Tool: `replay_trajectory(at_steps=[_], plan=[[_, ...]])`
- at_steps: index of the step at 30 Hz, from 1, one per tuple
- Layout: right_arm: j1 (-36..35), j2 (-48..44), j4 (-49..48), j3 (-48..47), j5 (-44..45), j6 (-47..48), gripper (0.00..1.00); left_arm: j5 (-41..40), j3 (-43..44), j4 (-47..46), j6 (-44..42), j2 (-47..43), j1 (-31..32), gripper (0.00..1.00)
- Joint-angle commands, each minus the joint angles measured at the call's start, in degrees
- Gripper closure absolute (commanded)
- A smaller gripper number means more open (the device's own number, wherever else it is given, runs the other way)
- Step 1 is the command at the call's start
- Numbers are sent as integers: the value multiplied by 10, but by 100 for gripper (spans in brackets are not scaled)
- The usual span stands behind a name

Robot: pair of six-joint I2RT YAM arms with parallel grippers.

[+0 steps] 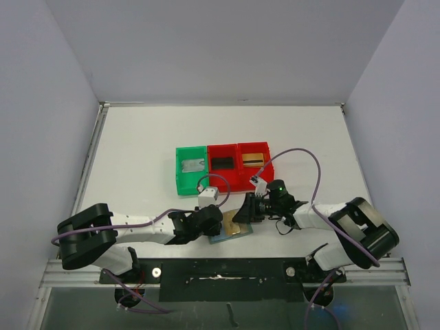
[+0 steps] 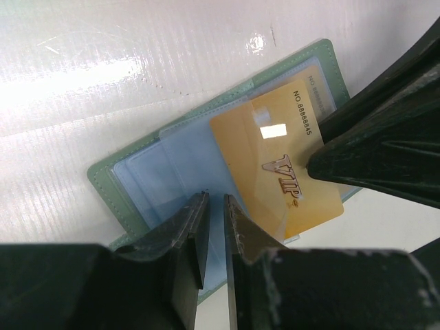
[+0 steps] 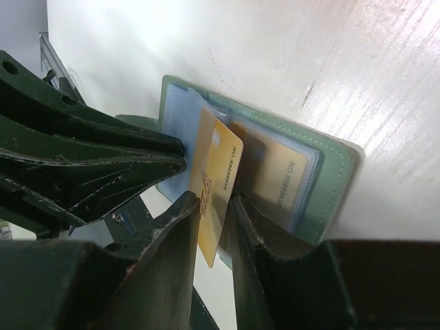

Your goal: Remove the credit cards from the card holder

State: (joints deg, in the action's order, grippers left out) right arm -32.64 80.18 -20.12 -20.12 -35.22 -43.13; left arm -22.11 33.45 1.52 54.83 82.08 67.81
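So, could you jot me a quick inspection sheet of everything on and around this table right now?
surface: white table, glossy, no spills seen.
job's things: card holder lies open by the near edge; one gold card is drawn partly out, a second gold card sits in its sleeve. The green bin holds a silver-grey card; the red bins hold a black card and a further gold card.
clutter: nothing seen.
grippers: left gripper nearly closed, apparently clamping the holder's edge; right gripper part open around the drawn-out gold card.
cables: purple cables loop from both wrists.
surroundings: plain pale walls on three sides; dark mounting rail at the near edge.
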Motion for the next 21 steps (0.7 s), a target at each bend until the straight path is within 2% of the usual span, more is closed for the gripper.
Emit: replay_trajectory(at_steps=[1,10,14,19,21], plan=[[0,29,-76,-3,-31,-16,76,3,-2,31,-6,6,0,85],[2,18,-84,3,-30,-12,100,1,-6,35,-2,1,0,85],[2,-4,-61,7,-14,-1,100,-2,-8,36,-2,-7,0,85],[-1,3,-89,13,-29,-12,79,33,-28,-16,4,-20,-6,81],[-1,13,-91,9,-32,-12,77,38,-32,-29,6,-21,-7,81]])
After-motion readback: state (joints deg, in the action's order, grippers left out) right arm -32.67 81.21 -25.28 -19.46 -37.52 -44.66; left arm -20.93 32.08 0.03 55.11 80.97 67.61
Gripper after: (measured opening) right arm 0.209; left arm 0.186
